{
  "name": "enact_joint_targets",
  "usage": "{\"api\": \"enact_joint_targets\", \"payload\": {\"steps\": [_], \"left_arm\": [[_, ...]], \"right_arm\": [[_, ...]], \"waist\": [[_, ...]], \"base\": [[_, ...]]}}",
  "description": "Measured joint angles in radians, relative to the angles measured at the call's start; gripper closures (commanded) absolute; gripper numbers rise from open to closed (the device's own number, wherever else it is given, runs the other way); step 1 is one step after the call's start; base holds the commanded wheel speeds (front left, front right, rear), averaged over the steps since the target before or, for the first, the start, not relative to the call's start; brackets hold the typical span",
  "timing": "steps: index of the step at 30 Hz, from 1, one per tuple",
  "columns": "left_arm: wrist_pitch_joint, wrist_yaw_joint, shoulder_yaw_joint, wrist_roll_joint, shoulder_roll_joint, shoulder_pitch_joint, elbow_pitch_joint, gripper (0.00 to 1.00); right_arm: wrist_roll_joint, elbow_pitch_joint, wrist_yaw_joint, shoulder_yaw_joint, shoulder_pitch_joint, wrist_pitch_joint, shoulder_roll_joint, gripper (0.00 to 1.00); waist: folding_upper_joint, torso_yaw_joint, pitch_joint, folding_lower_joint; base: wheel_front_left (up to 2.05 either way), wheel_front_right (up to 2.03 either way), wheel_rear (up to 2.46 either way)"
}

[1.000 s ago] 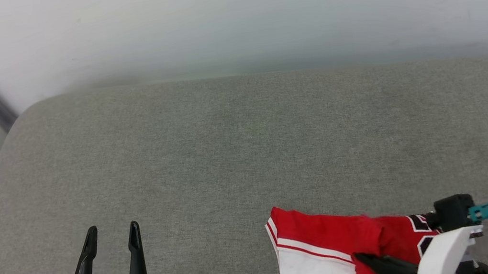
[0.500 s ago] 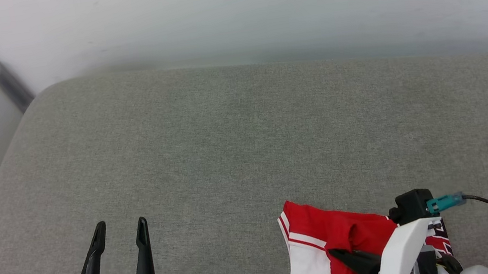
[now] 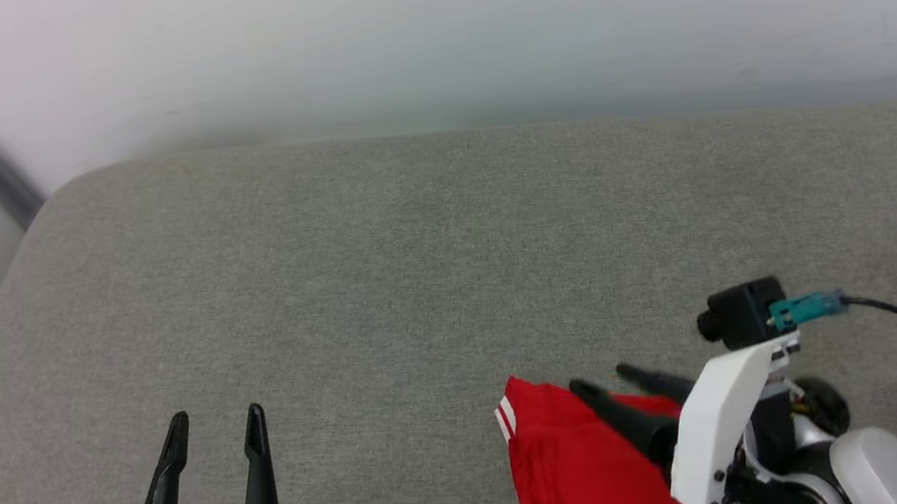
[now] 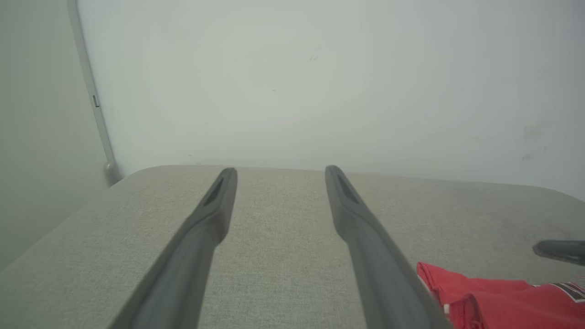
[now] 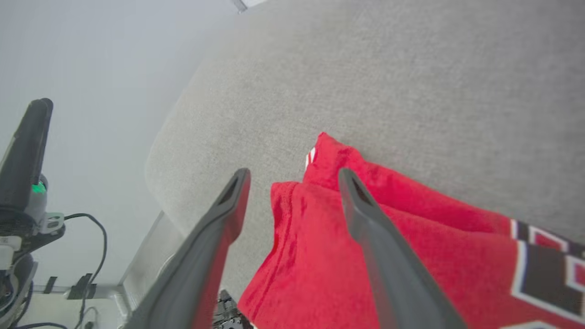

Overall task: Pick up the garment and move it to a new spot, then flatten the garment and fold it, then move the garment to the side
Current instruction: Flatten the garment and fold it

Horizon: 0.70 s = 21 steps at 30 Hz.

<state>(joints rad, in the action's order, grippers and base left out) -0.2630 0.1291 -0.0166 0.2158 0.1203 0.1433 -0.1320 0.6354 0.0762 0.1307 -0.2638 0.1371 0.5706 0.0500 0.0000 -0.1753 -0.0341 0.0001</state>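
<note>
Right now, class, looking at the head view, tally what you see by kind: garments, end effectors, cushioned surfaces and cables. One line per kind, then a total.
Red garment: 1
End effectors: 2 (left end effector, right end effector)
Grey cushioned surface: 1
Black cable with a teal plug: 1
Total: 5

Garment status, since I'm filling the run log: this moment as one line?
garment: on grey cushion | right end effector: open over garment | left end effector: open, empty
</note>
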Motion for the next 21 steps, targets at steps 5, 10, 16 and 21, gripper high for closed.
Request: {"api": "enact_joint_targets", "payload": {"steps": [5,10,16,21], "left_arm": [[0.0,0.0,-0.003,0.006,-0.002,0.0,-0.004,0.0],[0.0,0.0,-0.004,0.026,-0.011,-0.005,-0.014,0.0],[0.0,0.0,-0.003,0.026,-0.013,-0.007,-0.02,0.0],[0.0,0.0,-0.009,0.031,-0.016,-0.008,-0.019,0.0]], "right_arm": [[-0.305,-0.063,0.0,0.055,0.071,-0.093,0.058,0.0],[-0.414,-0.091,0.0,0.107,0.074,-0.256,0.187,0.0],[-0.467,-0.128,0.0,0.237,0.029,-0.471,0.249,0.0],[-0.496,-0.17,0.0,0.323,-0.056,-0.612,0.209,0.0]], "waist": [[0.0,0.03,0.002,0.0],[0.0,0.056,0.0,0.0],[0.0,0.084,-0.009,0.0],[0.0,0.1,-0.022,0.0]], "base": [[0.0,0.0,0.0],[0.0,0.0,0.0],[0.0,0.0,0.0],[0.0,0.0,0.0]]}}
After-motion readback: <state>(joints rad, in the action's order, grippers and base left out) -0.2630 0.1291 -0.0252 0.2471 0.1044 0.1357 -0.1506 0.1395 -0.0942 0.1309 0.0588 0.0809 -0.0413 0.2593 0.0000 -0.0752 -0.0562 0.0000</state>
